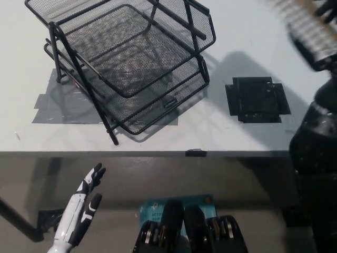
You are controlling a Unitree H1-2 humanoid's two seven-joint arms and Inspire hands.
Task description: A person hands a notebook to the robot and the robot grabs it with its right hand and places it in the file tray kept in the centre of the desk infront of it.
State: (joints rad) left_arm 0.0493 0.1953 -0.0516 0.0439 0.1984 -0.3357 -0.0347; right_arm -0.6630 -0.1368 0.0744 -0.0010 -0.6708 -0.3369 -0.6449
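A black two-tier wire mesh file tray stands tilted on the white desk, left of centre. At the top right corner a spiral-bound notebook shows as a motion-blurred streak above the desk. My black right arm rises along the right edge towards it. Its hand is lost in the blur near the notebook, so the grip cannot be made out. My white left hand rests below the desk's front edge at the lower left, fingers apart and holding nothing.
A black tape square lies on the desk right of the tray. Grey tape patches sit under the tray's left side. The desk's front edge runs across the middle of the picture.
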